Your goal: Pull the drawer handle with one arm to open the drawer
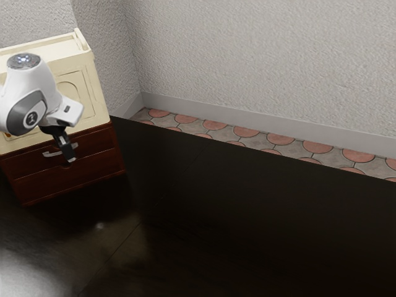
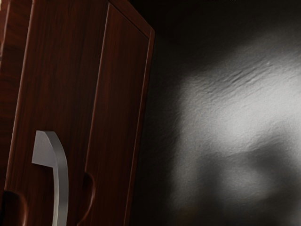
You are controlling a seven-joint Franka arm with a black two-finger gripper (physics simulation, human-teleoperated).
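The black gripper points down in front of the dark red drawer unit, overlapping part of the silver handle; whether they touch, I cannot tell. That handle sits on the upper drawer front, which looks flush with the cabinet. In the wrist view, the curved grey handle stands out from the reddish-brown drawer front, its far part cut off by the picture's edge. The arm and hand hide some of the cabinet.
A cream upper section with a raised rim tops the cabinet. The glossy black surface spreads from the cabinet's foot toward the exterior view's right. Behind it are a tiled strip and a textured white wall.
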